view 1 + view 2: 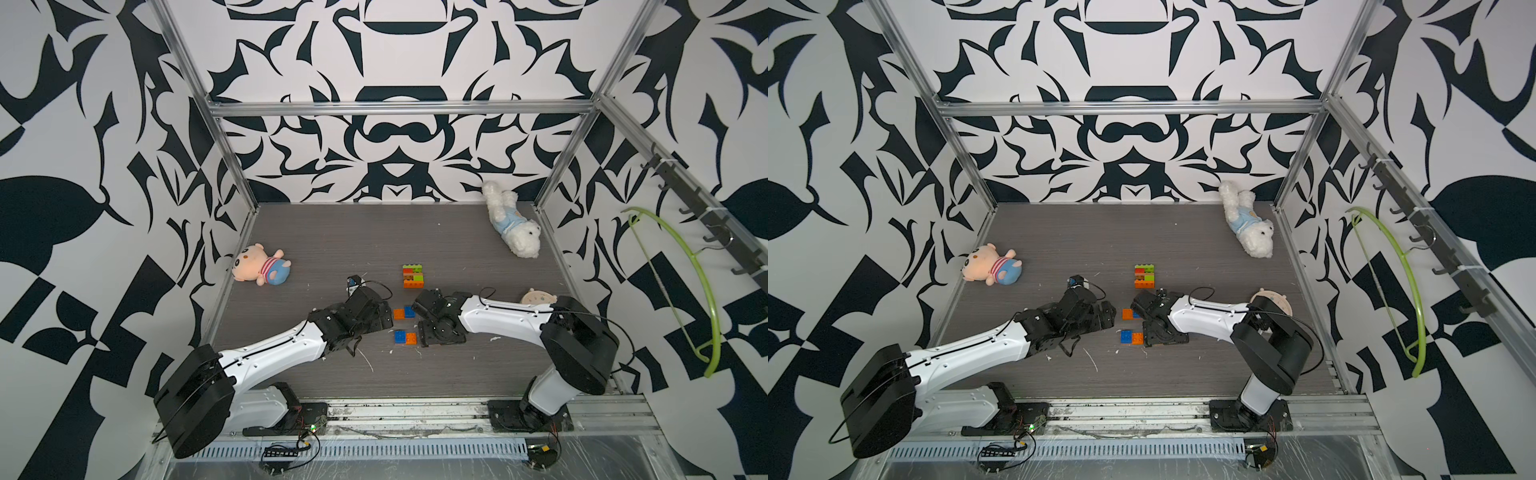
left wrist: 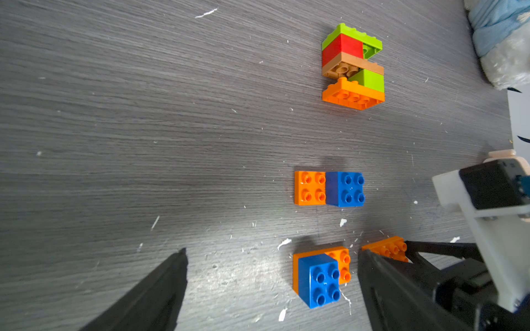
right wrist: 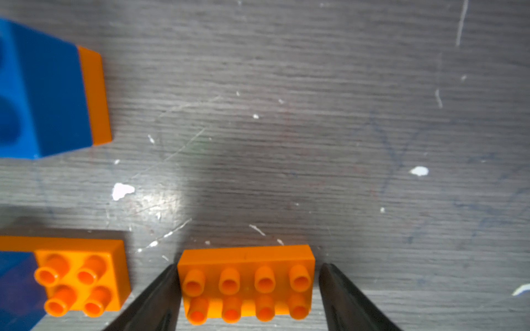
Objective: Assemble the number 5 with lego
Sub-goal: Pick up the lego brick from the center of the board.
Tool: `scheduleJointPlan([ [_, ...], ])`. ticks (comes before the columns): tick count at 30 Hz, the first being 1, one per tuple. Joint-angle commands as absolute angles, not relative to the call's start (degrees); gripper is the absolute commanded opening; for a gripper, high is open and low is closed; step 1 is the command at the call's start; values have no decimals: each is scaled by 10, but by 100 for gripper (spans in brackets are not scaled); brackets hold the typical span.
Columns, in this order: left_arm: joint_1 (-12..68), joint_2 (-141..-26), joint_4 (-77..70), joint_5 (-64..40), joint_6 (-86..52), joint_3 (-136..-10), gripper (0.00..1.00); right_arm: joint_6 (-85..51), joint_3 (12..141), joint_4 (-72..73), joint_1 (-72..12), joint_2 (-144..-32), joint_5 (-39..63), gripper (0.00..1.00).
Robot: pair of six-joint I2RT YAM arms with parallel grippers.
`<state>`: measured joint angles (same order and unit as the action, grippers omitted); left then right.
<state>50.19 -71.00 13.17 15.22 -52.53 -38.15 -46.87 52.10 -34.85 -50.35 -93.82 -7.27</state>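
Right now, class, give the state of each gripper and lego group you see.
orange oblong brick, flat, studs up.
right gripper, open, straddling the orange oblong brick.
left gripper, open, empty.
multicoloured stack, lying on its side.
blue-on-orange pair, stacked, studs up.
other blue-on-orange pair, stacked, studs up.

A lime, red, tan and orange brick stack (image 1: 413, 276) lies beyond an orange-and-blue brick pair (image 1: 404, 313) and a nearer blue-and-orange brick pair (image 1: 405, 337), both between the left arm (image 1: 270, 353) and right arm (image 1: 498, 316), with a pink plush pig (image 1: 259, 268) left and a white plush dog (image 1: 513, 224) far right.
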Motion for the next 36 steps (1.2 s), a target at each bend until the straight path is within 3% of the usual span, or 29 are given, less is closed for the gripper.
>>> scheduleJointPlan([
  [1,500,-717,148,150,-520,-397,99,-489,517,-350,-506,-926,-82,77],
  [13,500,-723,151,145,-520,-400,99,-496,506,-344,-506,-915,-86,69],
  [36,499,-690,162,182,-544,-380,99,-492,576,-388,-510,-874,-69,68],
])
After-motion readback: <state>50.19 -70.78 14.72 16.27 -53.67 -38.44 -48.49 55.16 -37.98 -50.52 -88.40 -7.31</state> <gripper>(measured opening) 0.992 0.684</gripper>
